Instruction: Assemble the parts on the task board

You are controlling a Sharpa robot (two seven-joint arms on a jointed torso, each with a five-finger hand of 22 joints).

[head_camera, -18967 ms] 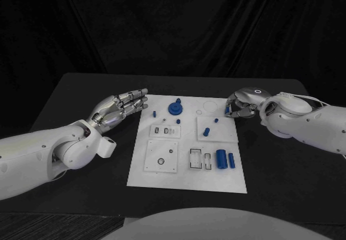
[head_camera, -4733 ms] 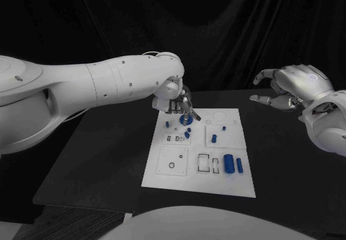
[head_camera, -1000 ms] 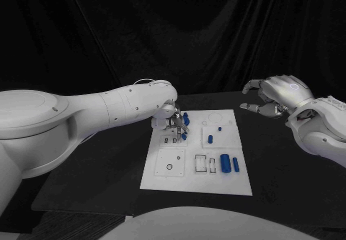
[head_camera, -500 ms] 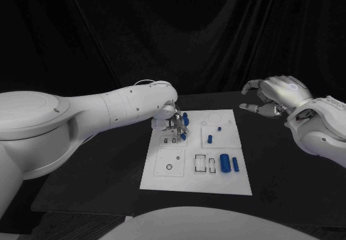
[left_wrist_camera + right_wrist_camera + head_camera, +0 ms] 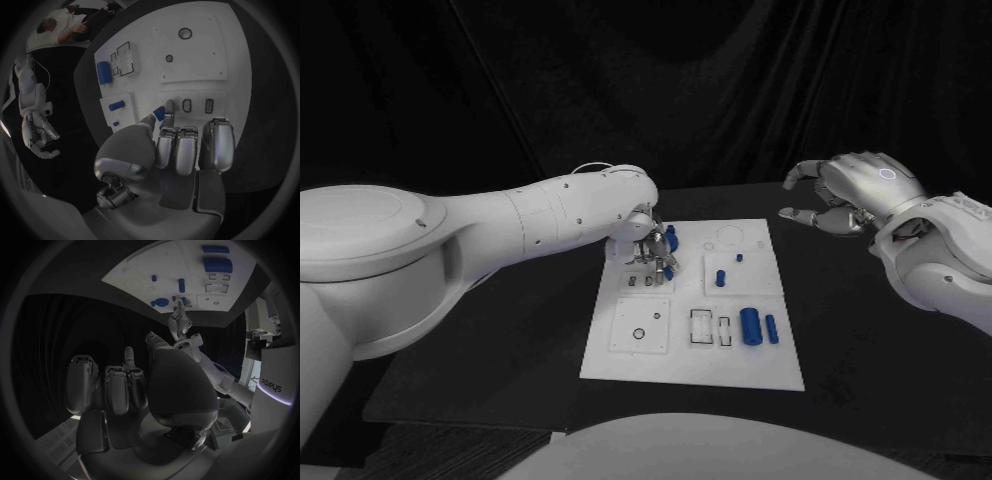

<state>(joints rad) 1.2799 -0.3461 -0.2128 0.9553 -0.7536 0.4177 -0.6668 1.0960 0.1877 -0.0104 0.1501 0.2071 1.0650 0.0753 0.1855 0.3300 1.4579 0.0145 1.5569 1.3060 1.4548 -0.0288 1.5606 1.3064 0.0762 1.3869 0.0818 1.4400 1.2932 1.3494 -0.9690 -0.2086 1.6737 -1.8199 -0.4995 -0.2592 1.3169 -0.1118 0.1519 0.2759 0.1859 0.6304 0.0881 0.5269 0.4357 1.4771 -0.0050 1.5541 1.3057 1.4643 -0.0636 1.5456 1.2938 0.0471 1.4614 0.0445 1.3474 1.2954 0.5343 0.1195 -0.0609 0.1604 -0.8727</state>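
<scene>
The white task board lies mid-table. My left hand hovers over its far left part, pinching a small blue part between thumb and a fingertip, just beside two small slots. A blue knob stands right behind the hand. Further right on the board lie a blue peg, a thick blue cylinder and a thinner one. My right hand is raised off the far right corner of the board, fingers spread and holding nothing.
The big white left arm reaches across the table's left side. The board also has round holes and rectangular cut-outs. Black table surrounds the board.
In the last second almost nothing moved. Before that, my left hand came from the table's left side to the knob and then to the slots; my right hand rose off the table.
</scene>
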